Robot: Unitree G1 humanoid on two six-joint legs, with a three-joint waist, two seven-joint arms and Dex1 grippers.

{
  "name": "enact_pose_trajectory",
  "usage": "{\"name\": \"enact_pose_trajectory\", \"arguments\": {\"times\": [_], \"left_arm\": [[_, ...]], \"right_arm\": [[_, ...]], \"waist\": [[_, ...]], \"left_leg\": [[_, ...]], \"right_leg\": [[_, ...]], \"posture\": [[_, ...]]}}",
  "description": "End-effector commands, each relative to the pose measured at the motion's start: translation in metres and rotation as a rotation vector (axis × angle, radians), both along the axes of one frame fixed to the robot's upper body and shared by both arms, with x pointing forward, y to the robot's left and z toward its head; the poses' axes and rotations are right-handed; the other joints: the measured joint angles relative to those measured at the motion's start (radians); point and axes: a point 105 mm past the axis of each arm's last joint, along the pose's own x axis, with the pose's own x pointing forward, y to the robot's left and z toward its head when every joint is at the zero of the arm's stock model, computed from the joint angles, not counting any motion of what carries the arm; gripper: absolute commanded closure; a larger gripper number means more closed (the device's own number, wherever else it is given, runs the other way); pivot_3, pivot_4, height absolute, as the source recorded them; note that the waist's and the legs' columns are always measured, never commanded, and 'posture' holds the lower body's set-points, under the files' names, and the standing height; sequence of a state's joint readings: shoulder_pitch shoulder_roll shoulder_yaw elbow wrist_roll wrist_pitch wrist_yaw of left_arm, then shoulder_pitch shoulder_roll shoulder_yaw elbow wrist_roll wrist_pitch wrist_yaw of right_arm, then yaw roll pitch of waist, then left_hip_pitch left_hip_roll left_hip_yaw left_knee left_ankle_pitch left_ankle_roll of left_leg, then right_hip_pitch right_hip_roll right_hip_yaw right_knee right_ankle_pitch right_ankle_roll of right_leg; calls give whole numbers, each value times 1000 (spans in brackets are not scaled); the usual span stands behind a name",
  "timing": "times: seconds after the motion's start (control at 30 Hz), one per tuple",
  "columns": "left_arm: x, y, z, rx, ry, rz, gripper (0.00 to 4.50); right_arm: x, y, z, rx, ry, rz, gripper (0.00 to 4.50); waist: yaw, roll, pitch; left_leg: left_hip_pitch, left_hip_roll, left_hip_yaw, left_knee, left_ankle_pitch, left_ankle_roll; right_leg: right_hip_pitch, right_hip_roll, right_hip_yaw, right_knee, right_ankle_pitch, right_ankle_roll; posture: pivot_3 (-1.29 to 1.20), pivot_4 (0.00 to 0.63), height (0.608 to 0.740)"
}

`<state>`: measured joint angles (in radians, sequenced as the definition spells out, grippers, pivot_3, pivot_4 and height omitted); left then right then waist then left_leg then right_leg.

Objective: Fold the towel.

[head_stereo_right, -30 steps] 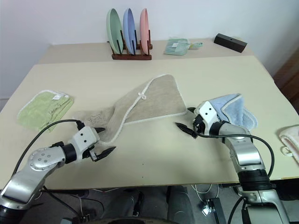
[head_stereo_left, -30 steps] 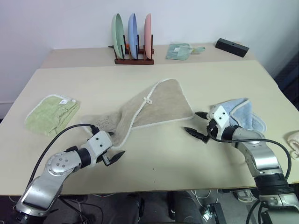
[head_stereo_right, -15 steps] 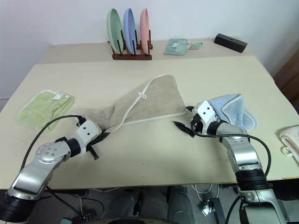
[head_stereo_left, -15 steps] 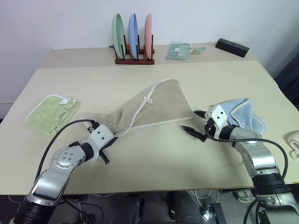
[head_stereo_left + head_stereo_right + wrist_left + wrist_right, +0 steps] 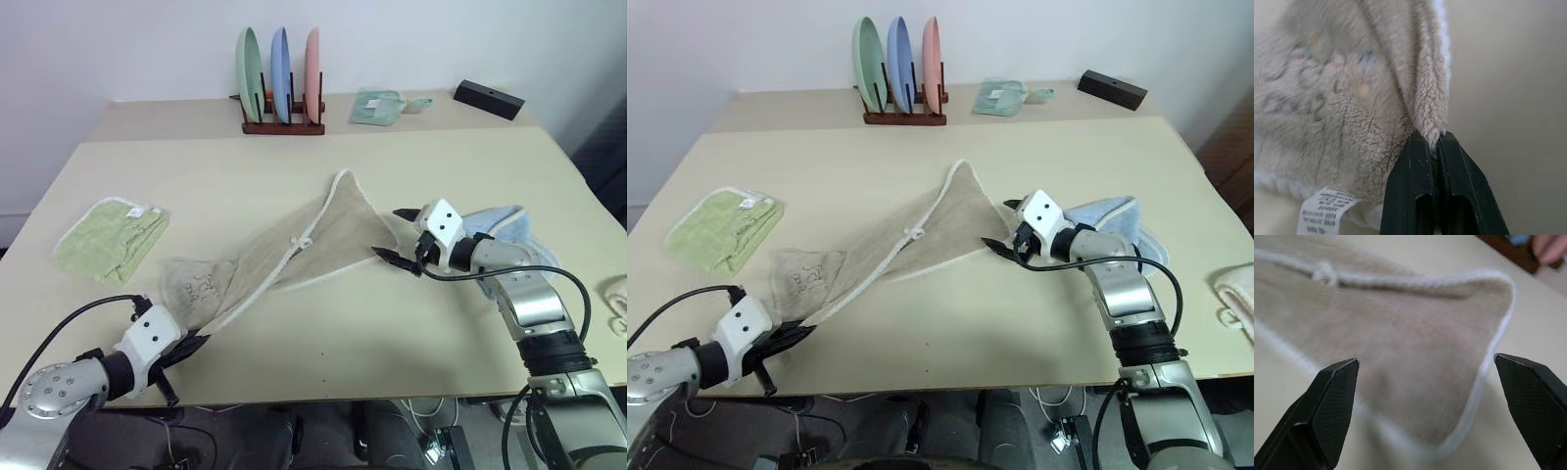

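left gripper [image 5: 1436,147] pinches the towel [image 5: 294,255]; right gripper [image 5: 397,235] spread wide; rack [image 5: 282,125] holds three plates [image 5: 279,73].

Pale cloth [image 5: 619,304] at the desk's right edge cut off; towel's dark printed mark [image 5: 203,285] too small to read.

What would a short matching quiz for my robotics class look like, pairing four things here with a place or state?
Things:
1. beige towel
2. green towel
3. left gripper
4. right gripper

Places or states:
A. folded, near the table's left edge
B. open, at the towel's right edge
C. stretched across the table's middle
D. shut on a towel corner

Pairs: 1-C, 2-A, 3-D, 4-B
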<state>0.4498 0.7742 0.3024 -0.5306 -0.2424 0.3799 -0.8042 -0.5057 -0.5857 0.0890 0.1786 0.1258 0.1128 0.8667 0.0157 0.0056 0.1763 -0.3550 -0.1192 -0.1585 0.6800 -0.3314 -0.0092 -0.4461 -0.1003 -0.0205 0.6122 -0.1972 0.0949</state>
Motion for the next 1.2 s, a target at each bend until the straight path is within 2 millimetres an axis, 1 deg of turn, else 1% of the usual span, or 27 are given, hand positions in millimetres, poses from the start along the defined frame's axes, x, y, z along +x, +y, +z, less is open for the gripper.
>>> {"name": "enact_pose_trajectory", "arguments": {"times": [0.03,0.1,0.17,0.2,0.3,0.37,0.43,0.47,0.57,0.67,0.73,0.8,0.87,0.9,0.93,1.03,1.1,1.13,1.2], "left_arm": [[0,21,6,83,-41,41,4438],[-1,29,3,128,-46,48,4438],[1,31,2,121,-58,65,4438],[3,29,3,110,-68,64,4438],[7,24,3,90,-84,59,4438],[8,23,3,89,-86,59,4438],[10,19,2,76,-94,51,4438],[10,18,2,72,-95,49,4438],[10,17,1,74,-98,41,4438],[12,16,0,62,-107,39,4500],[13,16,0,54,-115,40,4500],[15,16,2,46,-130,47,4500],[18,17,5,38,-148,59,4500],[20,18,6,37,-158,65,4500],[21,18,8,37,-167,71,4500],[26,21,12,37,-193,86,4500],[29,21,12,36,-197,86,4500],[30,21,12,37,-198,85,4500],[31,20,12,40,-200,81,4500]], "right_arm": [[12,10,9,-87,-92,44,0],[21,15,9,-129,-114,48,0],[28,16,8,-139,-114,33,0],[35,18,5,-133,-77,9,0],[49,24,-1,-26,64,-55,0],[52,25,-2,-4,89,-67,0],[51,23,-20,-24,202,-81,0],[50,22,-27,-28,243,-90,0],[45,20,-39,-32,342,-101,0],[39,20,-44,-36,388,-97,800],[36,18,-45,-43,400,-94,1730],[30,16,-45,-57,394,-78,2738],[22,13,-42,-70,381,-44,3740],[14,11,-40,-88,368,-11,4276],[6,9,-38,-105,357,27,4445],[-31,7,-32,-160,352,178,4445],[-52,6,-32,-210,346,256,4445],[-59,6,-32,-223,346,281,4445],[-65,6,-28,-224,347,285,4445]], "waist": [[-3,0,0],[-5,0,0],[-6,0,0],[-6,0,0],[-8,0,1],[-8,0,1],[-4,0,1],[-3,0,0],[-6,0,0],[-6,0,0],[-5,0,0],[-3,0,0],[-2,0,0],[-1,0,0],[1,0,0],[0,0,0],[-2,-1,0],[-3,-1,0],[-8,-1,0]], "left_leg": [[0,0,0,0,0,0],[1,0,1,0,0,0],[1,1,1,0,0,0],[1,1,1,0,1,-1],[0,1,2,0,1,-1],[0,1,2,0,0,-1],[-1,1,2,0,2,-5],[-1,1,2,0,2,-5],[0,1,5,-1,2,-4],[1,1,6,-1,1,-4],[1,1,7,-1,-1,0],[1,1,7,-1,-1,0],[1,1,7,-1,-1,0],[1,1,7,-1,-1,0],[0,1,7,0,-1,0],[0,1,7,0,-1,-1],[0,1,8,0,-1,-1],[0,2,9,0,-2,1],[1,4,13,0,-4,2]], "right_leg": [[0,0,0,0,0,0],[0,1,0,0,0,0],[0,1,0,0,0,0],[-1,1,0,0,0,0],[-1,2,2,0,0,0],[-2,2,3,0,0,-1],[-3,2,3,1,0,-1],[-3,2,4,1,1,-1],[-3,2,5,1,1,-1],[-3,2,6,1,1,0],[-3,2,7,1,1,0],[-3,2,7,1,1,0],[-3,2,7,1,1,0],[-3,2,7,1,1,0],[-3,2,7,1,1,0],[-3,2,7,0,1,0],[-3,1,7,0,0,1],[-3,1,7,0,0,1],[-4,2,9,-1,0,1]], "posture": [[0,150,727],[0,150,727],[0,150,727],[0,150,727],[0,150,727],[0,150,727],[0,150,727],[0,150,727],[0,150,727],[0,150,727],[0,150,727],[0,150,727],[0,150,727],[0,150,727],[0,150,727],[0,150,727],[0,150,727],[0,150,727],[0,150,727]]}}
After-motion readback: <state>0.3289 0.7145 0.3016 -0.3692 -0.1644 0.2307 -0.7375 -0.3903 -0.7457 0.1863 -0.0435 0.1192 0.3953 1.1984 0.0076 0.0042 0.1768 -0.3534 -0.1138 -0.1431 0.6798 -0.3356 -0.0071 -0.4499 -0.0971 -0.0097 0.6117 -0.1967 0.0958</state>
